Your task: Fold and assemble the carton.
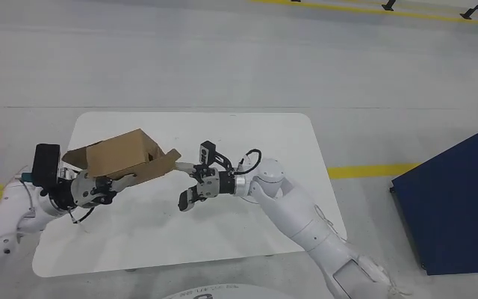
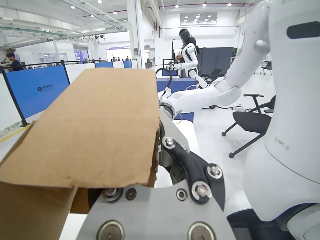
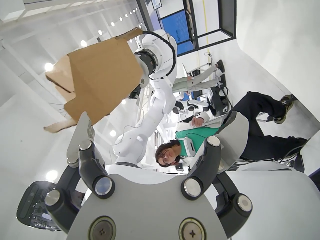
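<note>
Carton (image 1: 119,153) is brown and partly opened into a box shape. It sits over the left part of the table (image 1: 246,142), tilted, and looks to be held off the surface. Its open end faces the table's middle. One flap (image 1: 168,162) sticks out toward the table's middle, and more loose flaps hang at the other end.

Left gripper (image 1: 118,182) is under the carton's near side and clamped on a wall. In the left wrist view the cardboard edge runs right against the one visible finger (image 2: 175,151); the other finger is hidden behind the panel.

Right gripper (image 1: 188,185) is at mid-table, just beside the protruding flap, spread wide and holding nothing. Its upper finger (image 1: 187,170) is close to the flap tip, but contact can't be told. In the right wrist view one fingertip (image 3: 83,123) overlaps the carton's lower edge and the other is well clear.

A blue panel (image 1: 448,202) stands on the floor off the table's right side.
</note>
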